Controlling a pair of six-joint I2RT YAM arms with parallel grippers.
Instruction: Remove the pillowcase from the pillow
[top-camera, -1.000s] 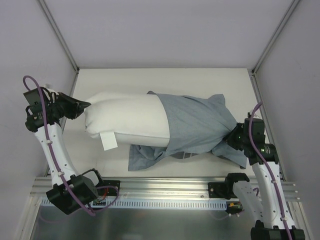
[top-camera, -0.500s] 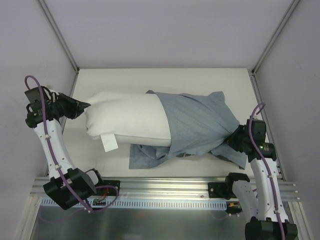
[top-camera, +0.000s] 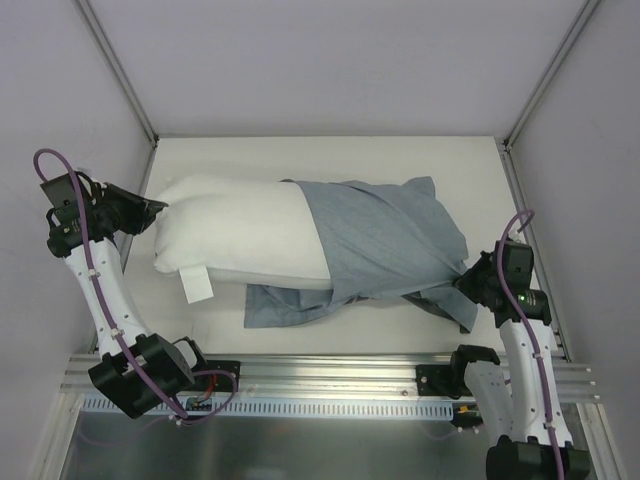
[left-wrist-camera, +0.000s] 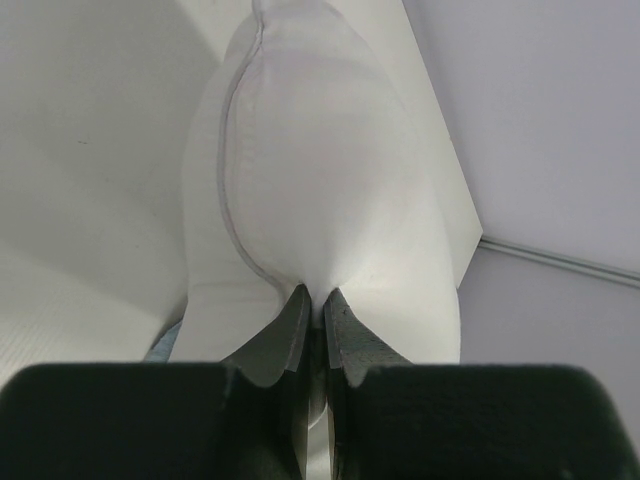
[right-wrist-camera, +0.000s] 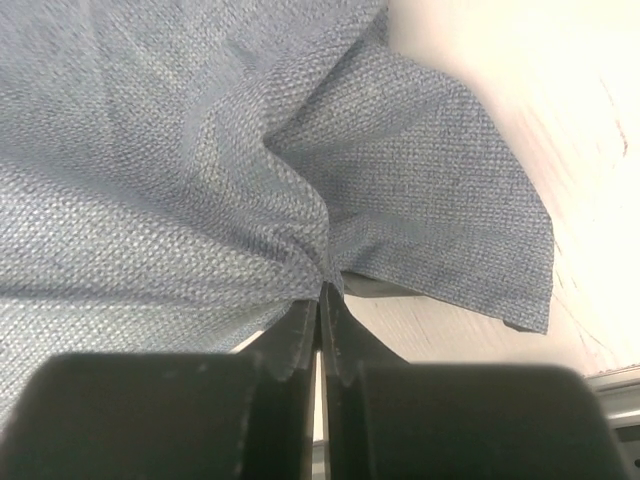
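Left hand (left-wrist-camera: 312, 305): pressed together on a thin fold of white fabric at the far-left end of the pillow (top-camera: 240, 225), right by the seam. From above, the tips are hard to separate from the pillow's corner; the wrist view settles it.

Right hand (right-wrist-camera: 320, 295): pinching a gathered bunch of the pillowcase (top-camera: 385, 240) at its right end, creases fanning out from the pinch. In the top view the fingertips show against the cloth.

Pillow lies lengthwise across the middle of the table (top-camera: 330, 160). Left half is bare. Right half is inside the pillowcase, so its right end is hidden and only the bulge shows. Small white tag (top-camera: 197, 285) sticks out from the near-left edge onto the table.

Pillowcase: blue-grey side out, open edge running rumpled across the pillow about mid-length. A loose flap spills onto the table along the near side, partly under the pillow; can't tell how far under.

Right wrist view has grey weave at left and middle, with a wide stretch of table at right. Left wrist view has a sliver of blue-grey at lower left, cut off by the hand's body.
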